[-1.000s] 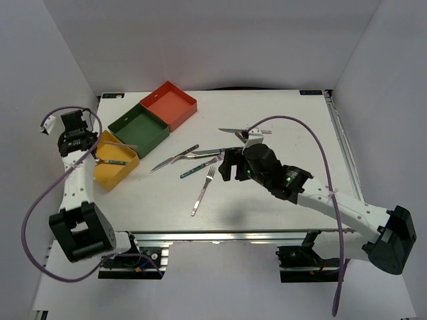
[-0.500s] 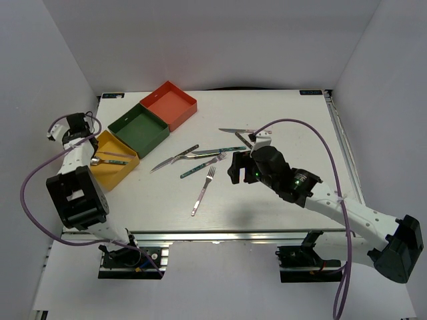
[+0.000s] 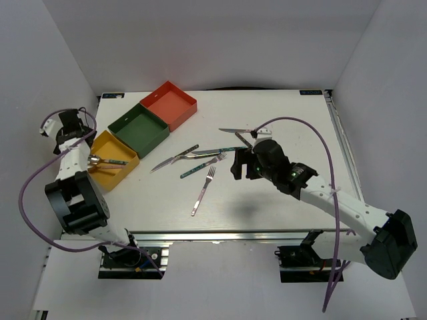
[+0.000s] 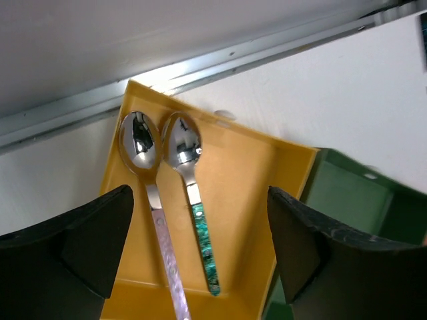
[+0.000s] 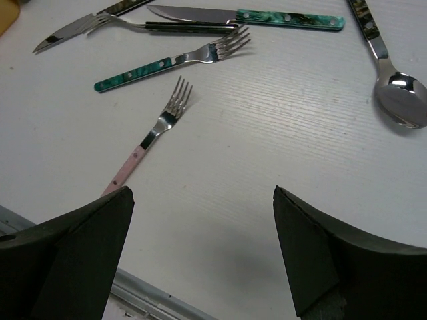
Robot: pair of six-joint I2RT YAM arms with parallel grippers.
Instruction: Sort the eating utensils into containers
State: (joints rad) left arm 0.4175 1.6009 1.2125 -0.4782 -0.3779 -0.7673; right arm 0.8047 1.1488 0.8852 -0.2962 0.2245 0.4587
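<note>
Two spoons lie side by side in the yellow tray [image 4: 248,190]: a pale-handled one [image 4: 157,207] and a teal-handled one [image 4: 199,213]. My left gripper [image 4: 200,193] hangs open above them, holding nothing; from above it [image 3: 75,135] is at the yellow tray's [image 3: 119,175] left edge. The green tray [image 3: 137,127] and red-orange tray [image 3: 168,102] hold nothing I can see. My right gripper [image 5: 201,193] stands open over bare table, near a pink-handled fork [image 5: 142,152], a teal-handled fork [image 5: 172,63], a teal-handled knife [image 5: 248,16] and a spoon [image 5: 395,97].
More utensils lie mid-table: a dark-handled fork [image 3: 175,159] and a knife [image 3: 230,131] behind my right gripper [image 3: 237,165]. The table's front rail [image 5: 153,300] runs just below the right fingers. White walls close in the left, back and right.
My left gripper has opened over the yellow tray and its wrist has drawn back to the left. The right arm has shifted slightly right and away from the forks.
</note>
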